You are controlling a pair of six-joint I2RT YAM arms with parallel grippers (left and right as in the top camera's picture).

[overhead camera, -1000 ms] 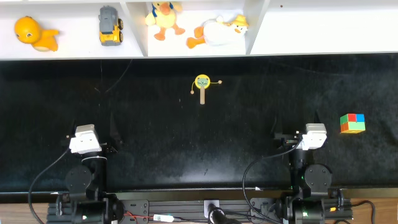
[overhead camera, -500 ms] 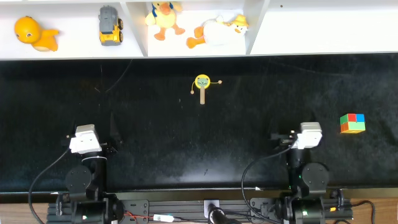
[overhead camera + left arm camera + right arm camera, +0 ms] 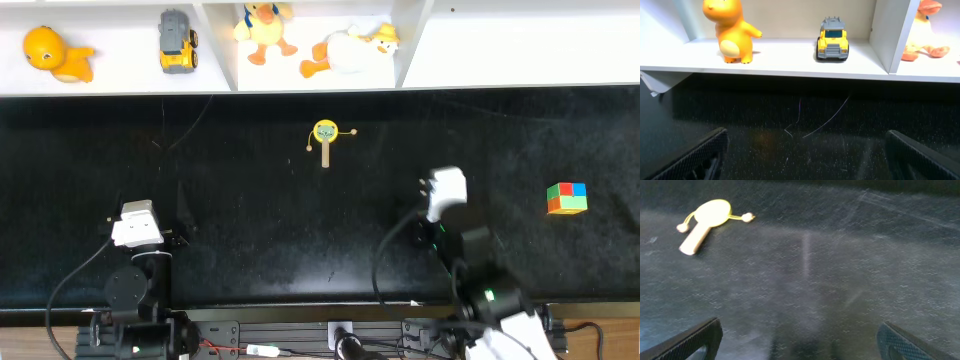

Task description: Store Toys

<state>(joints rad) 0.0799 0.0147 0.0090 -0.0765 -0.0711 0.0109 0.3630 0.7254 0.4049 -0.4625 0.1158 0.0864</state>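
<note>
Right hand (image 3: 800, 340) has advanced toward the rattle drum (image 3: 707, 222), spread wide; left hand (image 3: 807, 155) likewise wide over black worktop (image 3: 250, 200).

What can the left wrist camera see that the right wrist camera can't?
Left wrist camera, not the right: an orange toy animal, a yellow truck and a plush duck, all on the white shelf. Right wrist camera, not the left: a yellow rattle drum lying flat. Both: the black table, and each camera's own open tool, the left tool and the right tool.
</note>
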